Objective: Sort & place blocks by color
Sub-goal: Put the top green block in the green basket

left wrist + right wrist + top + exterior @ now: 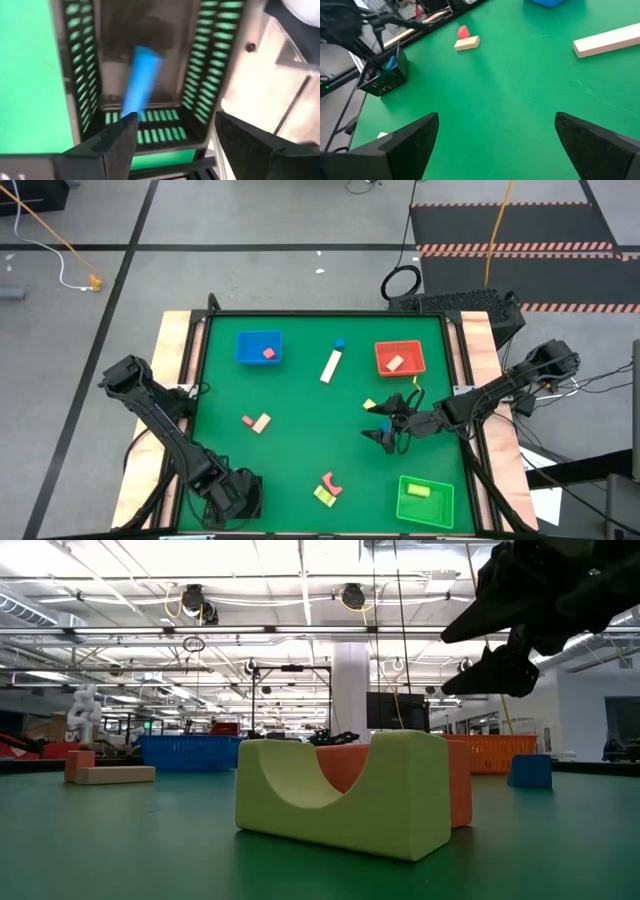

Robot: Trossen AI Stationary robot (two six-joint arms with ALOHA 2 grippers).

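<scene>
Blue bar block (141, 80) sits inside the black slotted tray (195, 65) at the table's near-left corner, tilted, long axis running along the tray, clear of the fingers. Left gripper (175, 145) hovers right above it, jaws parted, holding nothing. Right gripper (495, 145) hangs over a blue block on the green mat (520, 90), jaws wide, empty.

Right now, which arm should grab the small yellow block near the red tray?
Right. The right gripper hangs open beside the yellow block. The left gripper is across the table, open over the black tray holding a blue block.
</scene>
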